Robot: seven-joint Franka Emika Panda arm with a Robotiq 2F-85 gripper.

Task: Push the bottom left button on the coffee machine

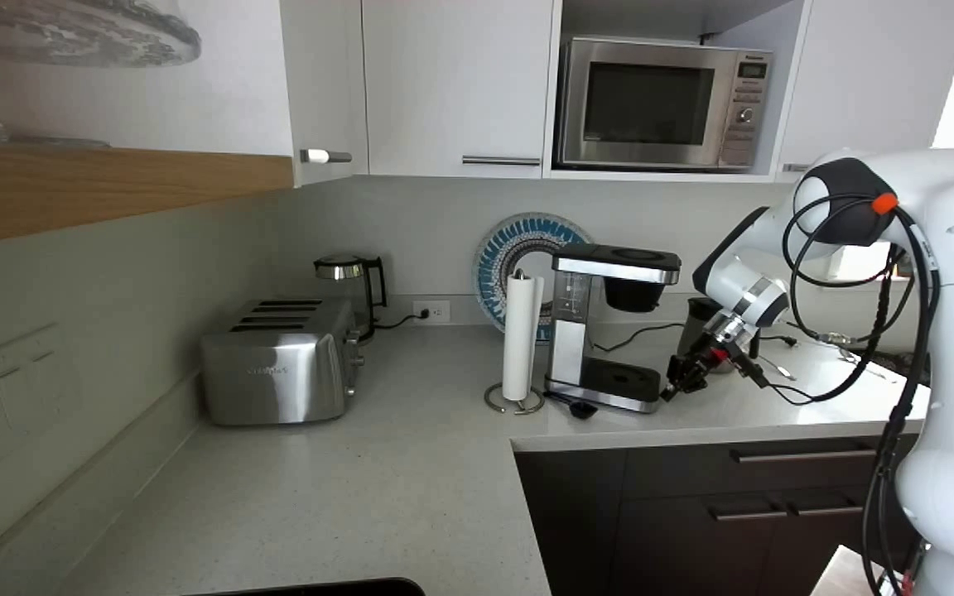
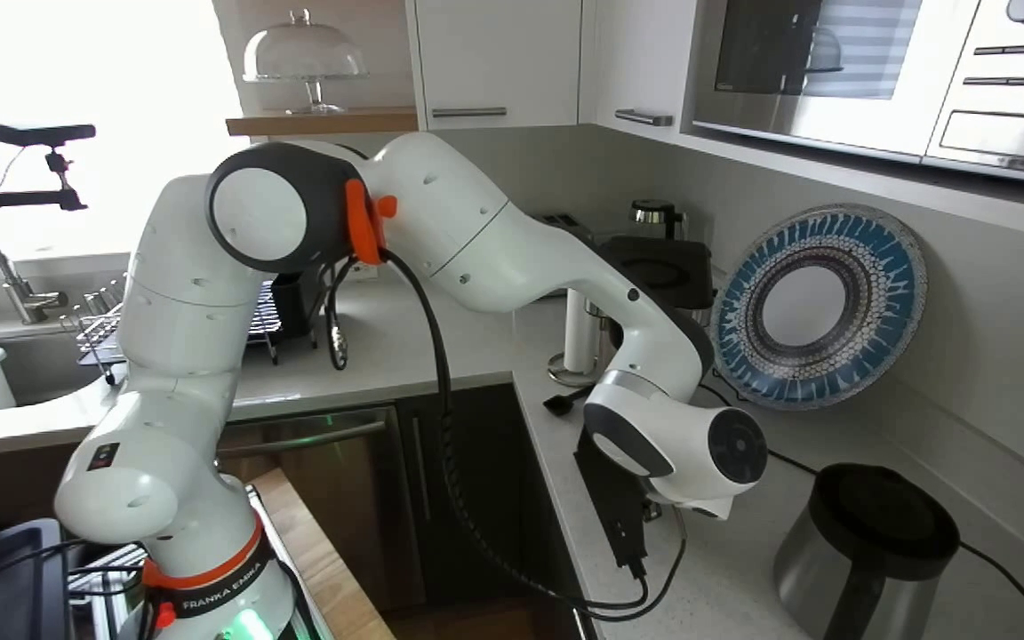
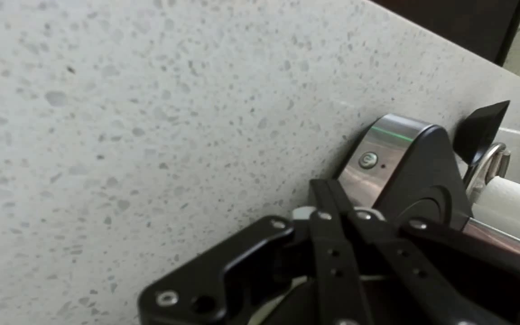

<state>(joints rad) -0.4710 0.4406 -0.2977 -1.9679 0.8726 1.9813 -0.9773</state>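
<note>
The hand [image 3: 327, 186] has its two fingers [image 3: 325, 234] pressed together, with nothing seen between them; in an exterior view the coffee machine [image 1: 566, 352] stands on the counter [image 1: 411, 472], between the paper roll [image 1: 518, 348] and the hand; in the wrist view the tips are near the shiny front [image 3: 364, 180] of the machine's base [image 3: 440, 167] (I can't tell if they touch it). A small round button [image 3: 368, 160] sits on that shiny metal, apart from the tips; I think it is the one to push, as no other shows there; the push looks not yet done, and the hand seems to need to slide over until it lines up with the button. If it pushes from here, it may only poke bare metal, because the tips are off to one side; the button is small, so a slanted push could slip off it too; a hard shove could slide the machine into the roll, or tip it; and going too low could scrape the tips on the counter.
</note>
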